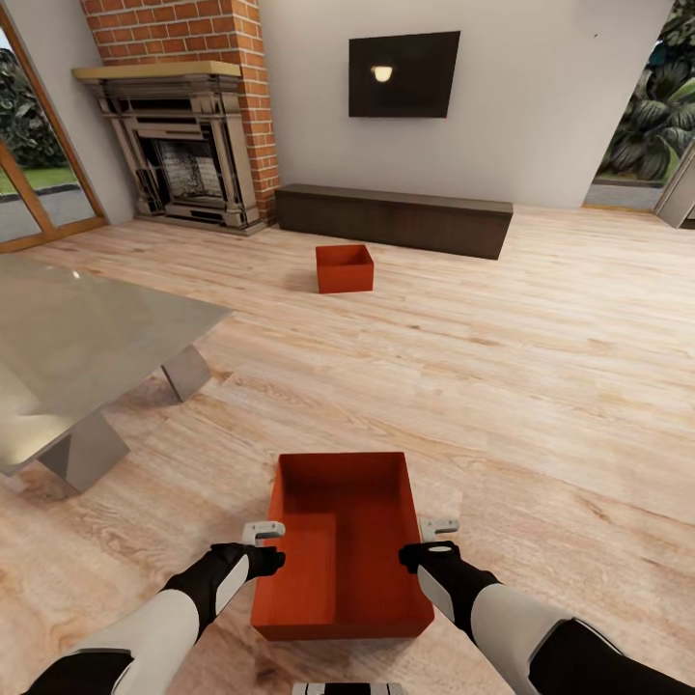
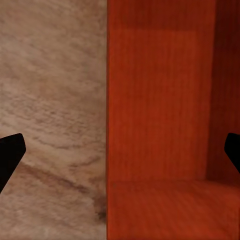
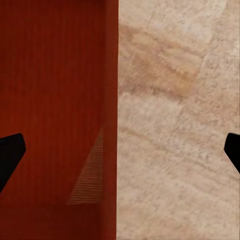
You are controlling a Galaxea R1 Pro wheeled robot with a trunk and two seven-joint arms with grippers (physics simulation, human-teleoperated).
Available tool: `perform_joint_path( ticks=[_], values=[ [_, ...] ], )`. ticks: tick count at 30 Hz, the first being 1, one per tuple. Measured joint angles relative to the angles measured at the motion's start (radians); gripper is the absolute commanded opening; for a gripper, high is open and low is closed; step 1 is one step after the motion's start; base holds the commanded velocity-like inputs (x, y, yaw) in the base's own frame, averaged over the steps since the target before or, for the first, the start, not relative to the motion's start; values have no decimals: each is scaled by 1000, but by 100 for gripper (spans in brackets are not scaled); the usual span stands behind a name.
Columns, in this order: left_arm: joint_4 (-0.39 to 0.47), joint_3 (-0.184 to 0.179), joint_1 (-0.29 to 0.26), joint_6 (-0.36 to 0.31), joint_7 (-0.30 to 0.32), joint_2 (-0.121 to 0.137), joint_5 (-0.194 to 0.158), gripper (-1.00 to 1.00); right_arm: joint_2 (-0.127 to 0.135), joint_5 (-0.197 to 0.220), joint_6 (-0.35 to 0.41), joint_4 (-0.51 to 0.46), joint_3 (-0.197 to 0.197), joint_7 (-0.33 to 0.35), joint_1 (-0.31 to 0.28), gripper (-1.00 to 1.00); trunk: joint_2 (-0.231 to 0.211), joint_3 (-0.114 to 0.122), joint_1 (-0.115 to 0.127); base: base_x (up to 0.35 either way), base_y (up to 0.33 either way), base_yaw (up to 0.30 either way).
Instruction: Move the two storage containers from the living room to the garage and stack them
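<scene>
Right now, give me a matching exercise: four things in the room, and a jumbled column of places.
Things:
1. near bin
2. far bin
3. glass table
4. TV

Places:
A. on the wall above the low cabinet
B. at the view's left
C. between the left gripper and right gripper
D. on the wood floor before the cabinet

Pairs: 1-C, 2-D, 3-B, 4-A

- The left gripper (image 1: 273, 543) reached forward and low, its jaws spread wide.
- The right gripper (image 1: 428, 541) mirrored it, jaws likewise parted.
</scene>
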State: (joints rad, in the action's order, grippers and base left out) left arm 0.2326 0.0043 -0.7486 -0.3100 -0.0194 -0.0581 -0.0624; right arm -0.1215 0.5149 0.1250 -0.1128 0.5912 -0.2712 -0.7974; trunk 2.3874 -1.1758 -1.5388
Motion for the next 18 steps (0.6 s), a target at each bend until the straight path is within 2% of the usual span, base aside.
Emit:
perform_joint_path(
  ticks=[9,18],
  values=[
    [0,0,0,0,-1,0,0,100,0,0,0,0,0,0,0,100,63,-28,-35,0,0,0],
    [-1,0,0,0,-1,0,0,100,0,-1,0,0,0,1,0,100,63,-28,-35,0,0,0]
  ],
)
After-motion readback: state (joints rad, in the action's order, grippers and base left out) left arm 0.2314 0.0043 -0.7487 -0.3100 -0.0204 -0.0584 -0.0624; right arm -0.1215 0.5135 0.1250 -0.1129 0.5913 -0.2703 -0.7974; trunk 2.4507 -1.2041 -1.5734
